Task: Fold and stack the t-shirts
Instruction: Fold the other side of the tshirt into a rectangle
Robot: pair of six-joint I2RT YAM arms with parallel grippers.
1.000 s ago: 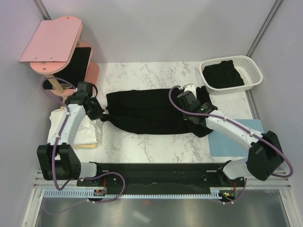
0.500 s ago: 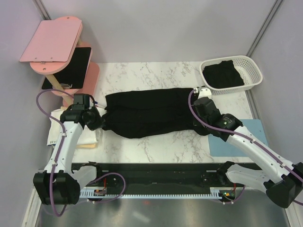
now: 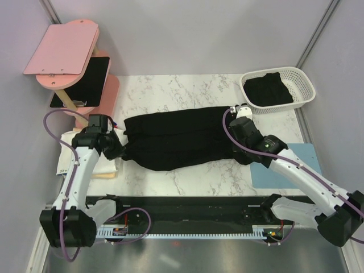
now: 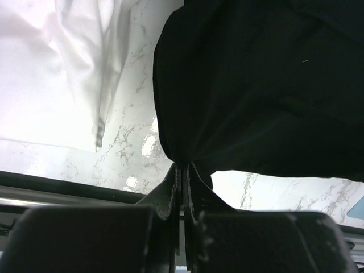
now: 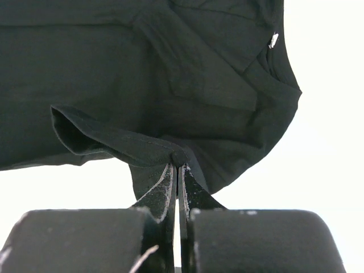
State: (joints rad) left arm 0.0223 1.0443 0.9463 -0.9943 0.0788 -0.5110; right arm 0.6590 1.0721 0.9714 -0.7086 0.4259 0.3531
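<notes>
A black t-shirt (image 3: 176, 136) is stretched across the middle of the marble table between my two grippers. My left gripper (image 3: 118, 147) is shut on the shirt's left end; in the left wrist view (image 4: 183, 166) the cloth bunches between the closed fingers. My right gripper (image 3: 238, 149) is shut on the shirt's right end; in the right wrist view (image 5: 177, 162) a folded hem is pinched and the shirt (image 5: 170, 74) hangs beyond. A folded white t-shirt (image 3: 77, 151) lies at the table's left edge, also in the left wrist view (image 4: 62, 74).
A white basket (image 3: 303, 85) holding another black garment (image 3: 267, 90) stands at the back right. A pink stand (image 3: 62, 48) with a black tablet (image 3: 85, 82) is at the back left. A light blue mat (image 3: 290, 165) lies at the right front.
Both grippers have kept hold of the shirt. The right gripper moved slightly right and up. The shirt's near edge has shifted forward on the left and sits straighter.
</notes>
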